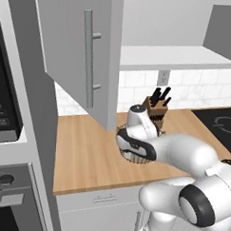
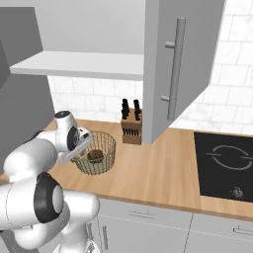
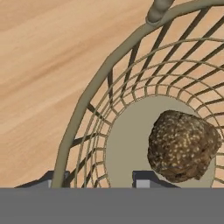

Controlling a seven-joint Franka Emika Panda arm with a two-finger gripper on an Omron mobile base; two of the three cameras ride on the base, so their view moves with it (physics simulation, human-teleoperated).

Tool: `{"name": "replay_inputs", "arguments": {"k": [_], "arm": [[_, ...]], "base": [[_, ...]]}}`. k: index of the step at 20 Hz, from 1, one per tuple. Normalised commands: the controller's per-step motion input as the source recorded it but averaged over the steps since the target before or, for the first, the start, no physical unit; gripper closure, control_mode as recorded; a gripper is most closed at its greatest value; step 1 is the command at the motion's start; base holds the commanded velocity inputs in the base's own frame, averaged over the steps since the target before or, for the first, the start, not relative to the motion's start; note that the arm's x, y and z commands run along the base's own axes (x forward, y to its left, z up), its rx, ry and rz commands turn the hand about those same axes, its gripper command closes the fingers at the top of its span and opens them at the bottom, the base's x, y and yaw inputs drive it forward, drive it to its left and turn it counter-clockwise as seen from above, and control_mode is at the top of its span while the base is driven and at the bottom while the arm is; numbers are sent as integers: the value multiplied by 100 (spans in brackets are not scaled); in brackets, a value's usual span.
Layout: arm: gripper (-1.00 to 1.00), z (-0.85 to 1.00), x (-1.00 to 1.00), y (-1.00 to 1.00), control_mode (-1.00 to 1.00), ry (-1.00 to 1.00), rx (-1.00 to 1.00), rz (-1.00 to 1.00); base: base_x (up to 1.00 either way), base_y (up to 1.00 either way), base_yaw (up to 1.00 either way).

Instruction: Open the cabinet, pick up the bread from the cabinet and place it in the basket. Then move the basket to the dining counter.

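The tan wire basket [image 2: 104,148] stands on the wood worktop [image 1: 87,149], in front of the knife block. The dark brown bread [image 3: 183,146] lies on the basket's pale bottom, also visible through the mesh [image 2: 95,156]. My gripper [image 3: 99,179] is open at the basket's near left side. It straddles the wire wall [image 3: 96,87], one fingertip [image 3: 57,180] outside and the other [image 3: 143,177] inside next to the bread. Above, the cabinet stands open, with its grey door [image 1: 86,54] swung out and its pale shelf [image 1: 172,55] bare. The dining counter is out of view.
A wooden knife block [image 2: 131,126] stands just behind the basket against the white tiles. A black cooktop [image 2: 225,163] lies to the right. The open cabinet doors [image 2: 178,64] hang out over the worktop. An oven column [image 1: 7,131] closes off the left.
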Motion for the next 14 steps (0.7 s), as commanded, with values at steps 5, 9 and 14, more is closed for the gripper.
{"name": "replay_inputs", "arguments": {"k": [5,9,14], "arm": [[100,-42,-44,-25,-100,0,-2,1],[100,6,-44,-17,-100,0,-2,1],[100,58,-47,-5,-100,-4,-8,6]], "base": [[0,0,0],[0,0,0],[0,0,0]]}}
